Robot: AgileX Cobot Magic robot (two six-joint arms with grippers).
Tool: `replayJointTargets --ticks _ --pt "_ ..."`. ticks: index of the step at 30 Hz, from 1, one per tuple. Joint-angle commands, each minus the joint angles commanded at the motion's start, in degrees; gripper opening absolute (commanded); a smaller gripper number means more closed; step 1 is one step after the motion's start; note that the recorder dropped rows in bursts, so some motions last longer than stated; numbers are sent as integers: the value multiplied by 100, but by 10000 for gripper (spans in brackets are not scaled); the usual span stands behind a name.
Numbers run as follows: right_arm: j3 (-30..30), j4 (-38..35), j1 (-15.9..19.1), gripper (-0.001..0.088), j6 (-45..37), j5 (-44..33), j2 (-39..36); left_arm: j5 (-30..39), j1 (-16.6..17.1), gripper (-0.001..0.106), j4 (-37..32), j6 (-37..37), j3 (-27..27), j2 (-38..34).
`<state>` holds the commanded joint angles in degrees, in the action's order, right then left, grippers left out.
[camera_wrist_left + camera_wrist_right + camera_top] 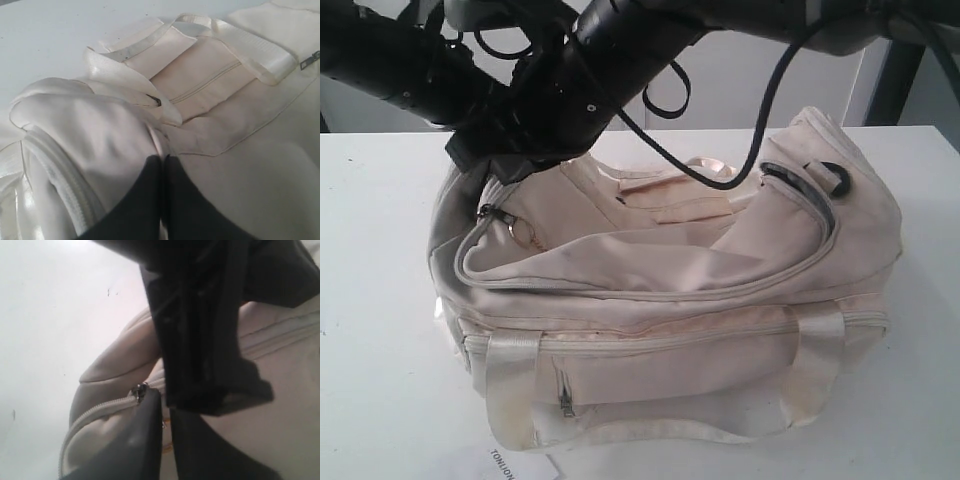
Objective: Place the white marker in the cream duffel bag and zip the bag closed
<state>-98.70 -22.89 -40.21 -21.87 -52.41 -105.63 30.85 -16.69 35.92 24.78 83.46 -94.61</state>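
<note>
The cream duffel bag (660, 300) lies on the white table (380, 300). Both black arms reach down to its left end. My left gripper (165, 161) is shut at a fold of the bag's fabric (100, 135) beside a webbing handle (250, 50). The zip slider (139, 390) sits at that left end, its gold keyring (525, 235) hanging below it. My right gripper (166, 412) stands right behind the slider, its jaws a narrow slit apart with nothing between them. The other arm's black body (210, 340) crosses the right wrist view. The white marker is out of view.
A white paper tag (508, 462) with black letters lies at the table's front edge. A black strap ring (836, 178) and a dark slit in the zip line show at the bag's right end. A black cable (760, 130) hangs over the bag.
</note>
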Motion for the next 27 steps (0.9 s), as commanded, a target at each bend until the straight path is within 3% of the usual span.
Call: replayJointTargets --ticks 3,7,16,22,24,26,27 --pt "0 45 0 307 -106 -34 0 54 0 0 0 -86 67 0" --pt "0 45 0 404 -317 -19 -49 82 0 0 0 -86 66 0" --pt "10 22 -48 421 -408 -235 -295 80 0 0 0 -98 66 0" --pt "10 -170 -135 421 -1079 -223 -370 118 0 0 0 -99 66 0" --pt "10 -175 -147 407 -1148 -182 -394 139 0 0 0 -99 66 0" --pt "10 -175 -147 261 -1187 -182 -394 176 0 0 0 -99 66 0" --pt "10 -175 -147 135 -1256 -219 -394 187 0 0 0 -99 66 0"
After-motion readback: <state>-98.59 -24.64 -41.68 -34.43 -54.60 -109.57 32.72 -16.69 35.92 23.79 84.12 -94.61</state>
